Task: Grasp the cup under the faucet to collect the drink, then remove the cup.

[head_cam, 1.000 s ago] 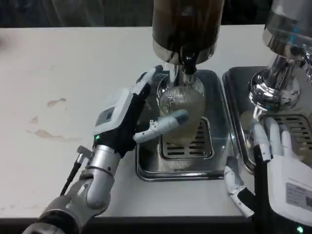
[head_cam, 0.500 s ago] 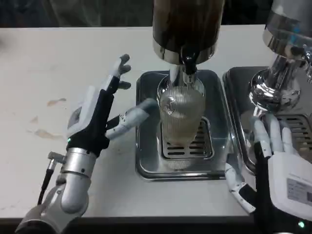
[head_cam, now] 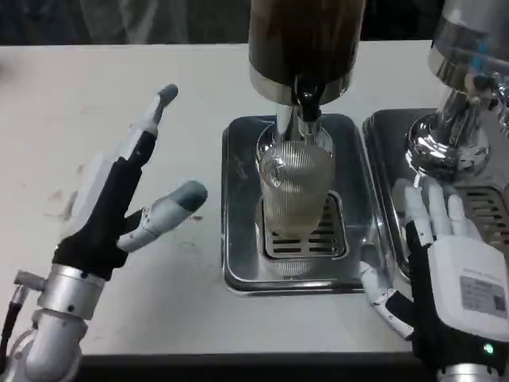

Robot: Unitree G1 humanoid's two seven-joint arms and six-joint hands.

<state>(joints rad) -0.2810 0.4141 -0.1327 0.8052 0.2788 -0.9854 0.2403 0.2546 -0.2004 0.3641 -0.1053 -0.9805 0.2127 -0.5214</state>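
Nearest the camera, the right hand (head_cam: 445, 274) sits low at the worktop's (head_cam: 119, 79) front edge, palm down, fingers loosely apart and grasping nothing, its fingertips reaching onto the second tray (head_cam: 386, 159) at the right. Over on the other side, the left hand (head_cam: 119, 203) is raised above bare worktop, fingers spread wide, thumb poking toward the middle, nothing in it. It's well apart from the cup (head_cam: 296, 191), off to the cup's left with the tray (head_cam: 238, 199) rim between them. The cup, ribbed and clear, stands upright on the grate (head_cam: 334, 239) in that steel tray, with pale liquid inside. Right above it is the faucet (head_cam: 306, 107), hanging from the dark dispenser (head_cam: 306, 40). Farther right, a shiny second dispenser (head_cam: 461, 95) stands over its own tray.
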